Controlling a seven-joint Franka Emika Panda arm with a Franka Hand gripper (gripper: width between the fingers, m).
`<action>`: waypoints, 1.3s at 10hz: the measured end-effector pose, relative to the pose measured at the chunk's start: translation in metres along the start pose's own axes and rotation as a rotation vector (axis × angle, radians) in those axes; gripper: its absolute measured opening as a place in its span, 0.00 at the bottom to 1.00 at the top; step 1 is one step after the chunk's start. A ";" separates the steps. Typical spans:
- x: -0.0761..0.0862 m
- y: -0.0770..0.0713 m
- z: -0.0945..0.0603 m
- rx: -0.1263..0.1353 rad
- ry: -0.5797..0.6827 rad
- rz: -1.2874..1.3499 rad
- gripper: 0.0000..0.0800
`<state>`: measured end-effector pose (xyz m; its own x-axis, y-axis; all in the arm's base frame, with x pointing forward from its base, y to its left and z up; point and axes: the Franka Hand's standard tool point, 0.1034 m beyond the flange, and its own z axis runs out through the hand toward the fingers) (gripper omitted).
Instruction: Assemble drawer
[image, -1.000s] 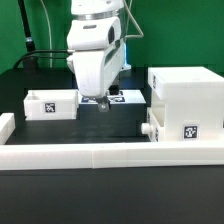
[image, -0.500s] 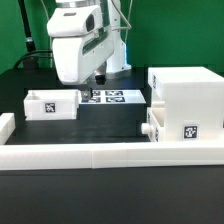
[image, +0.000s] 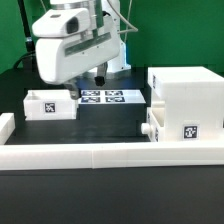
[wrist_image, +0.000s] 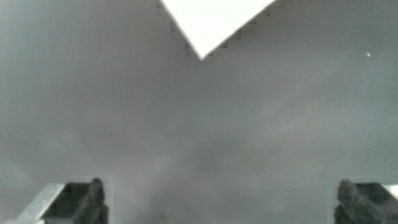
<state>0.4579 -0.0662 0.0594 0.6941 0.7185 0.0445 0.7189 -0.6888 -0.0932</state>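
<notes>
I have the arm (image: 68, 50) tilted above the worktop (image: 110, 118), just right of the loose tray (image: 50, 105) on the exterior view's left. The tray sits upright with its open side up and its tag facing the camera. It is well apart from the casing (image: 188, 100), so I judge it is the part to fetch next.

The casing stands on the exterior view's right, close behind the wall (image: 100, 155). I take the wall to be a stop that keeps the casing from sliding when something is pushed in. A knob (image: 148, 128) shows low on the casing's side. That looks like the second tray already in its slot, though I cannot be sure how deep it sits. The marker board (image: 105, 97) lies flat between tray and casing, further back.

The claw (wrist_image: 221, 200) is spread wide, with one finger (wrist_image: 71, 200) at each edge of the wrist view. It holds nothing and touches nothing. Between the fingers I see only blurred grey worktop and a white corner (wrist_image: 214, 25) that I cannot identify.
</notes>
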 end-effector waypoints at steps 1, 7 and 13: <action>-0.012 -0.004 0.001 -0.006 -0.004 0.077 0.81; -0.029 -0.014 0.008 -0.010 -0.012 0.472 0.81; -0.042 -0.011 0.032 -0.075 0.012 0.838 0.81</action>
<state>0.4192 -0.0859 0.0270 0.9994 -0.0344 0.0012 -0.0344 -0.9988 -0.0337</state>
